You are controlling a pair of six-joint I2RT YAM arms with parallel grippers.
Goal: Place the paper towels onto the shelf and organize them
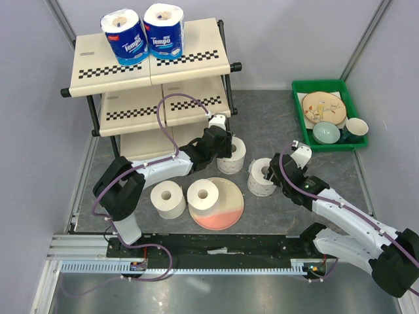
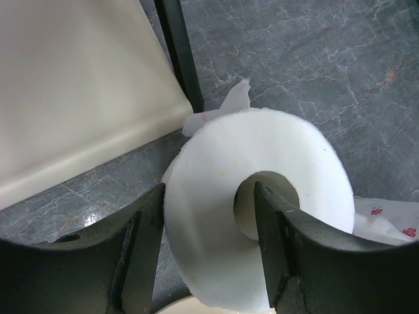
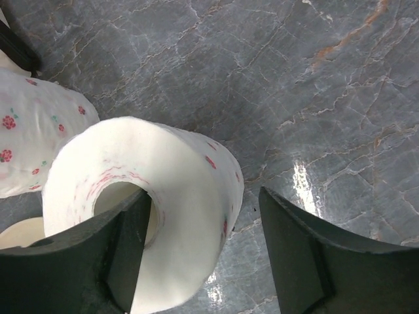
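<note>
The shelf [image 1: 150,65] stands at the back left, with two blue-wrapped paper towels [image 1: 124,36] [image 1: 163,29] on its top tier. Four unwrapped rolls stand on the floor. My left gripper [image 1: 226,148] is open over one roll [image 1: 232,157]; in the left wrist view the gripper [image 2: 209,252] straddles that roll's [image 2: 216,190] wall, with one finger in the core and one outside. My right gripper [image 1: 272,171] is open at a second roll [image 1: 260,178]; in the right wrist view the gripper [image 3: 203,252] has its left finger in the core of the roll [image 3: 177,196], and its right finger stands clear.
A third roll [image 1: 168,199] stands at the front left and a fourth [image 1: 203,195] sits on a round pink-and-cream plate [image 1: 226,209]. A green tray [image 1: 298,98] of dishes is at the back right. The shelf's lowest panel [image 2: 78,91] and black leg [image 2: 180,52] are close to the left gripper.
</note>
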